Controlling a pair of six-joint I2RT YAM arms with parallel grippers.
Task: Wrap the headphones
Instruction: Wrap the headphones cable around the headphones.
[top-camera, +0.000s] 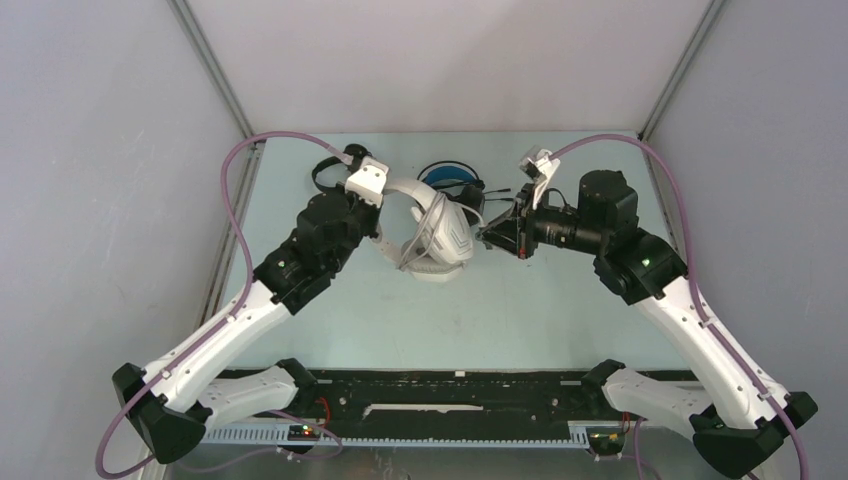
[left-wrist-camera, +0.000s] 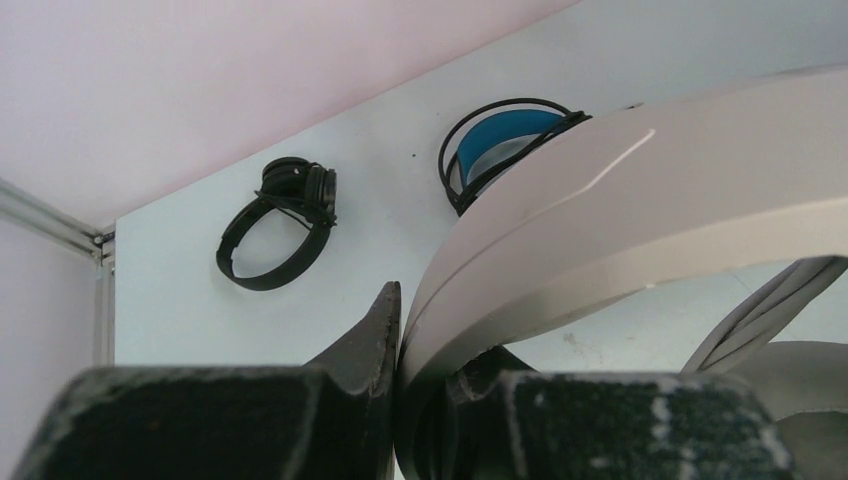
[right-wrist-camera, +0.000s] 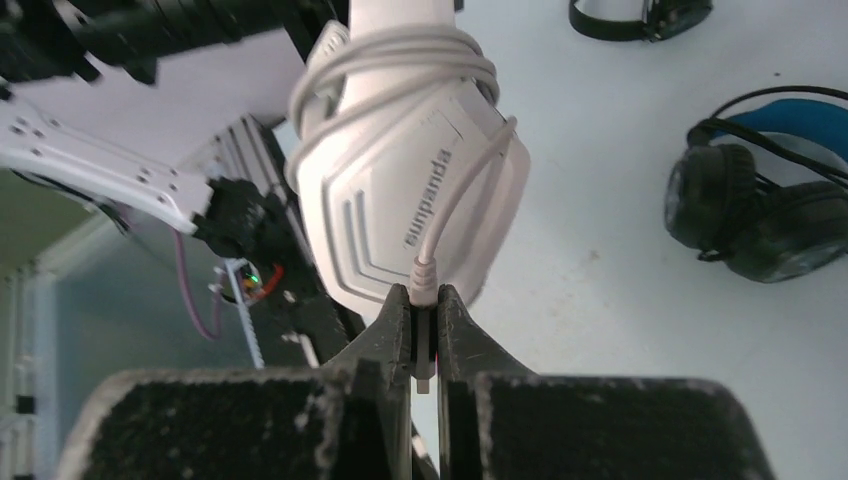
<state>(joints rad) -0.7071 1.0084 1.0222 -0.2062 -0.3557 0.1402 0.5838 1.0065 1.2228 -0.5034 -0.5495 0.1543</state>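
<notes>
The white over-ear headphones (top-camera: 438, 235) hang in mid-table, their white cable wound around the earcup (right-wrist-camera: 410, 190). My left gripper (left-wrist-camera: 400, 330) is shut on the white headband (left-wrist-camera: 640, 210). My right gripper (right-wrist-camera: 424, 300) is shut on the cable's plug end (right-wrist-camera: 424, 275), right beside the earcup. The black pair with blue headband (top-camera: 452, 182) lies behind on the table and also shows in the right wrist view (right-wrist-camera: 770, 190). The small all-black pair (left-wrist-camera: 280, 222) lies at the far left, partly hidden behind my left wrist in the top view (top-camera: 330, 165).
The enclosure walls (top-camera: 420, 60) stand close behind and at both sides. A black rail (top-camera: 450, 385) runs along the near edge between the arm bases. The purple hoses (top-camera: 235, 170) loop above each arm.
</notes>
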